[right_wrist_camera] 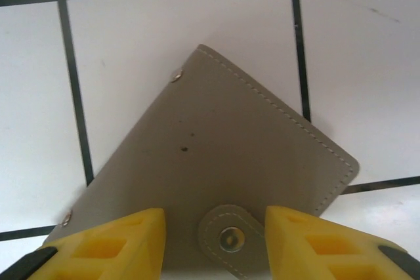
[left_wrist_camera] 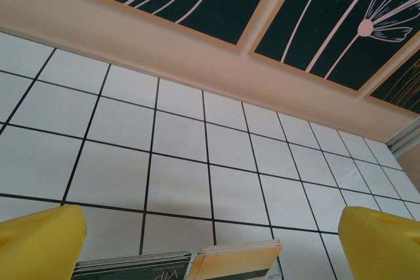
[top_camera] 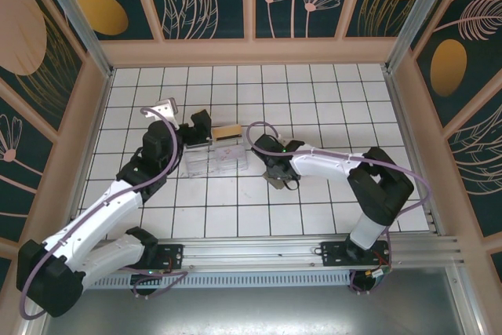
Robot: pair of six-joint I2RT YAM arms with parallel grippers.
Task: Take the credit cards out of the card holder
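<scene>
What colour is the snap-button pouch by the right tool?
Pouch is greyish beige, clearest in right wrist view.

The left arm (top_camera: 94,221) and right arm (top_camera: 329,164) have white shells between black joints, a mauve cable (top_camera: 263,126) looping along each, a green light (top_camera: 280,147) at eleven o'clock from the right base (top_camera: 351,253), and yellow fingers (right_wrist_camera: 111,240) on the left gripper (left_wrist_camera: 210,244) and right gripper (right_wrist_camera: 213,231)
</scene>
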